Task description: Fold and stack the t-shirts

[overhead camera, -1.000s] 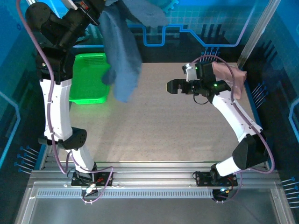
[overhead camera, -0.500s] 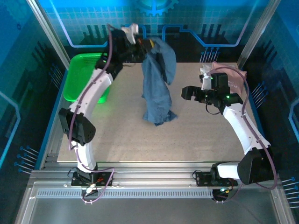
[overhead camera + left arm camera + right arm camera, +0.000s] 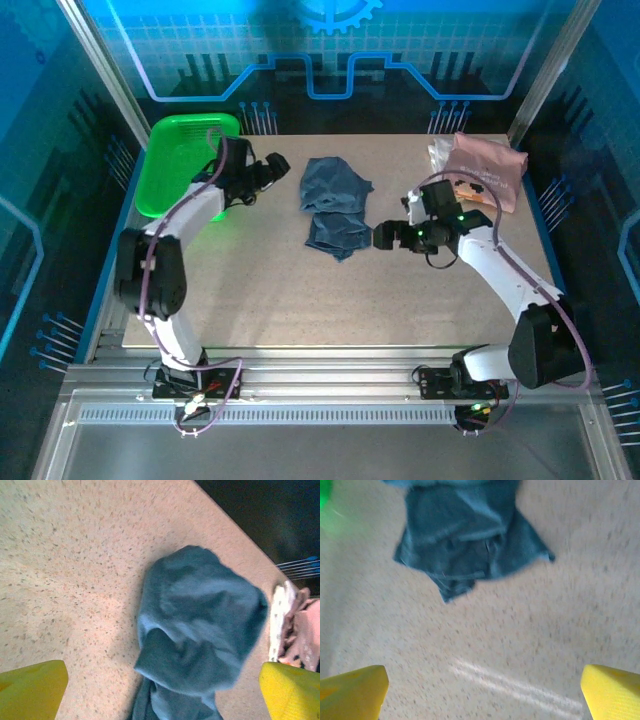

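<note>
we've dropped the crumpled slate-blue cloth t-shirt (image 3: 335, 205) onto the speckled table (image 3: 250, 290); left gripper (image 3: 280, 170) and right gripper (image 3: 379, 237) gape empty, so flattening likely comes next.

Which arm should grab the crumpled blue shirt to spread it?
Probably right: the right hand is open beside the blue shirt, facing its near corner. The left hand, also open, sits slightly farther off.

We see slate-blue t-shirt (image 3: 335, 208): soft matt cloth | pink t-shirt (image 3: 485, 170): soft matt cloth | worktop (image 3: 300, 300): speckled, matt, grainy | basket (image 3: 190, 120): smooth glossy green plastic
</note>
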